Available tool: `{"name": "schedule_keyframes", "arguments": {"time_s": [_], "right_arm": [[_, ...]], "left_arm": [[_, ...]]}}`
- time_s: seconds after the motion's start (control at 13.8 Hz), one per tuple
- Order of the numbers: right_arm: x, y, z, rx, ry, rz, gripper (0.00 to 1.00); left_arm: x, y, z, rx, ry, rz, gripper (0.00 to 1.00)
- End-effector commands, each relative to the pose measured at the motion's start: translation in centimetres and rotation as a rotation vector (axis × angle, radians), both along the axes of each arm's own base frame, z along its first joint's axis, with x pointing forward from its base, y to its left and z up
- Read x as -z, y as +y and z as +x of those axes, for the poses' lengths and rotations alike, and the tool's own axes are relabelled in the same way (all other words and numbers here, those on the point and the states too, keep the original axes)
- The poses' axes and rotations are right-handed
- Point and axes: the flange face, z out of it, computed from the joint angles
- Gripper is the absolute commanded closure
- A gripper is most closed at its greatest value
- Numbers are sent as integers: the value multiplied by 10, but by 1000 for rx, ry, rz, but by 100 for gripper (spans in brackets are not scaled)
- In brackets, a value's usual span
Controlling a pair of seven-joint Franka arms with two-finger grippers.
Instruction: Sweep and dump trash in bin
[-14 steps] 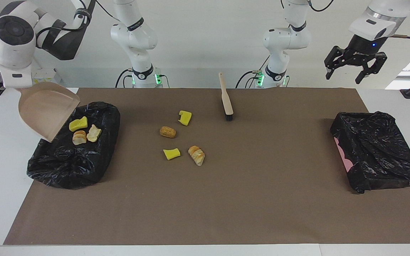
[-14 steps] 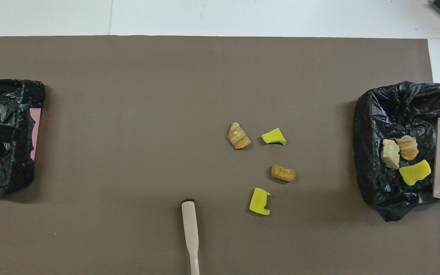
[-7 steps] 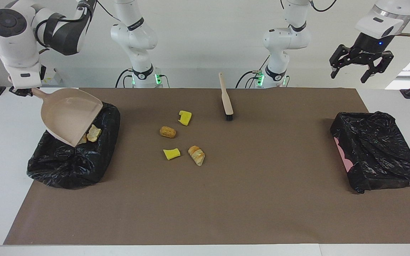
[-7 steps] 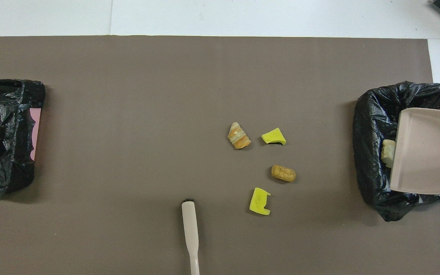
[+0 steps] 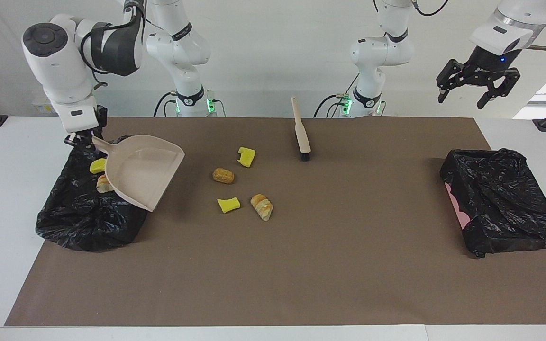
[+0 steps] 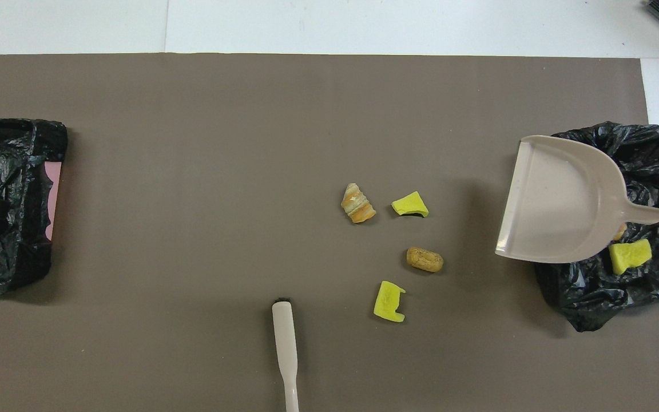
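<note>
Right gripper (image 5: 79, 140) jaws clamped on dustpan (image 5: 142, 171) handle over bin (image 5: 88, 213); left gripper (image 5: 477, 92) jaws apart, aloft, waiting.

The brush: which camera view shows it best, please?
The facing view shows the brush best: the whole beige handle and the black bristles are visible as it lies on the brown mat, near the robots. The overhead view cuts off the handle's end at the bottom edge and shows only a sliver of bristles.
</note>
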Motion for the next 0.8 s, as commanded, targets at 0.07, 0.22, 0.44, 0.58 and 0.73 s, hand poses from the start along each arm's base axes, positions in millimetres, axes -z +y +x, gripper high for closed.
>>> {"name": "schedule_keyframes", "arguments": {"time_s": [0.07, 0.22, 0.44, 0.58, 0.73], "right_arm": [[18, 48, 12, 207, -64, 68, 100], [32, 77, 18, 368, -64, 96, 100], [50, 140, 24, 520, -102, 79, 100], [61, 182, 28, 644, -146, 77, 100], [71, 226, 27, 754, -138, 127, 100]], "left_arm": [[-9, 0, -3, 11, -8, 17, 0], [-8, 0, -5, 10, 3, 18, 0], [-8, 0, -6, 7, 9, 18, 0], [-8, 1, -6, 4, 8, 18, 0], [-7, 4, -6, -4, 11, 18, 0]]}}
